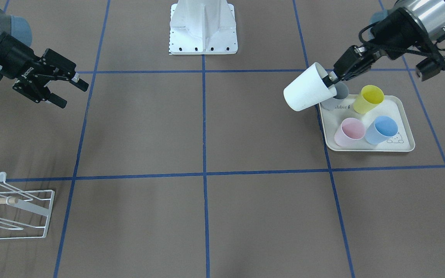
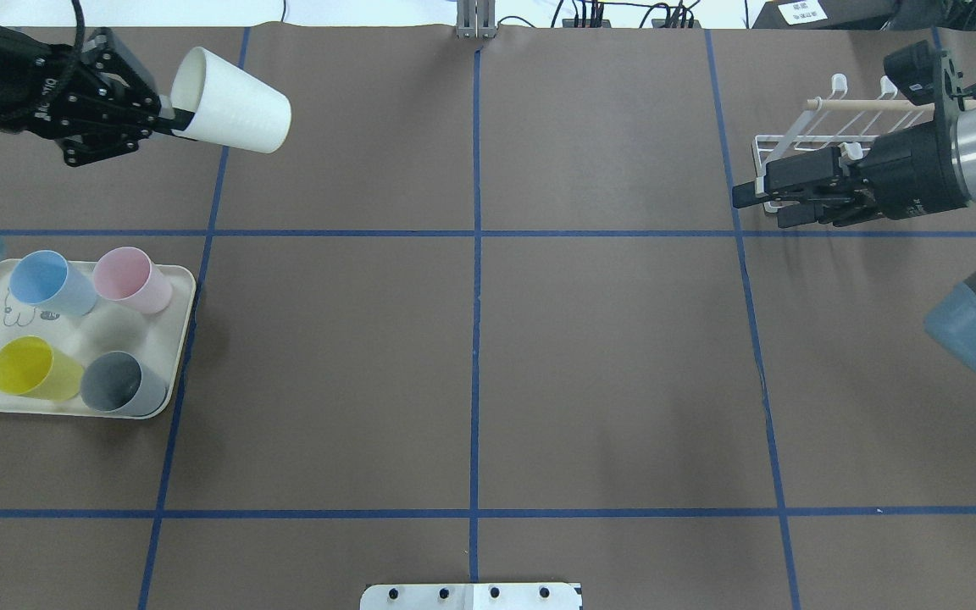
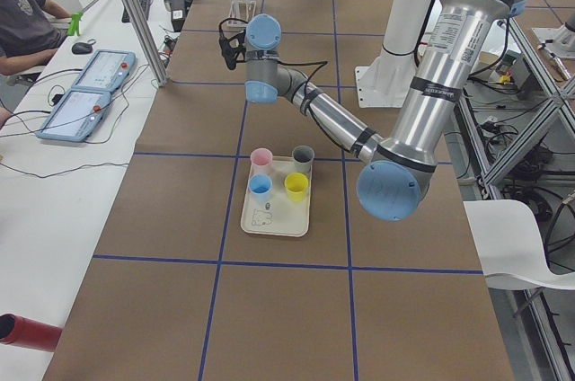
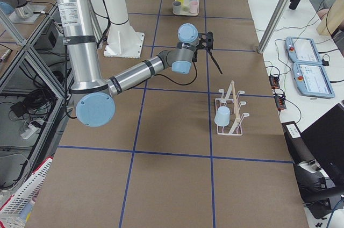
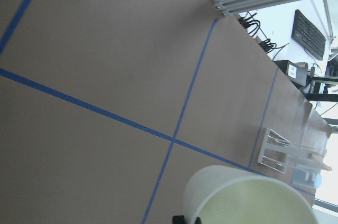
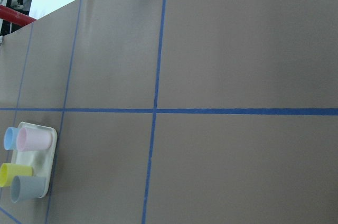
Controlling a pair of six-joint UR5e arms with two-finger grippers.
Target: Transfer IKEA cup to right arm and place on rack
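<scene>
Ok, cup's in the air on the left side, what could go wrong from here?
1. The left claw pinches the white cup only at its rim, tilted; it could swing or slip during the handover.
2. The right claw, open, is far across the table; a misjudged approach could knock the cup loose.
3. The rack already holds a pale blue cup, so placing could bump it.

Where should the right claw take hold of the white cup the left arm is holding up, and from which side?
I'd grip the white cup across its side wall near the closed base, coming from the robot's right. The left claw pinches the rim, and the tilted cup's base points toward the open right claw, so that end is free.
</scene>
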